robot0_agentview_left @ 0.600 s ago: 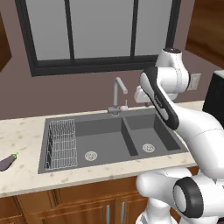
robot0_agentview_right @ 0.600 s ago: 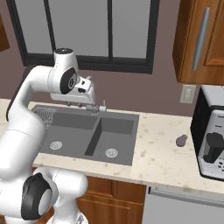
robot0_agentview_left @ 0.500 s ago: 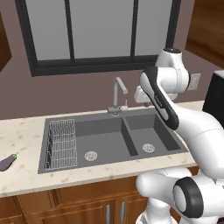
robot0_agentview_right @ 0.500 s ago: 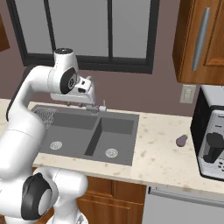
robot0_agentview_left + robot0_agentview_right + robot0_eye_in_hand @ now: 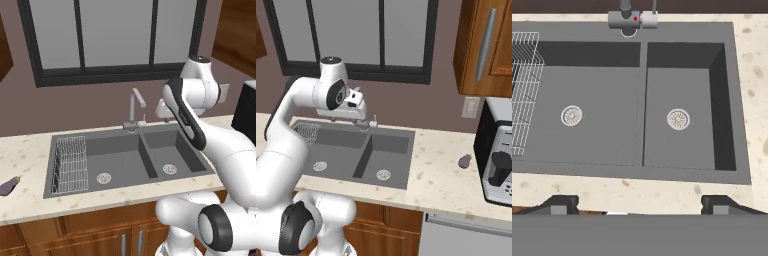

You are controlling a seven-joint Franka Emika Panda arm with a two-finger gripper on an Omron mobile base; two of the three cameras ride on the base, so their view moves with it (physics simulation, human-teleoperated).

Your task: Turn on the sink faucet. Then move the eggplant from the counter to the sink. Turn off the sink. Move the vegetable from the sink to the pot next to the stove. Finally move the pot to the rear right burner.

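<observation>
So the first job is the faucet (image 5: 135, 107), and no water is running yet, so I'd say it hasn't been turned on. The gripper (image 5: 640, 202) hangs above the sink (image 5: 732, 100) with its fingers spread wide and nothing in them. Its handle (image 5: 648, 19) sits at the far rim, between the two basins. I'd drop the hand toward that stub and nudge it sideways, without clipping the spout. The eggplant (image 5: 9, 185) waits on the counter (image 5: 25, 155) far left, well apart from the sink.
</observation>
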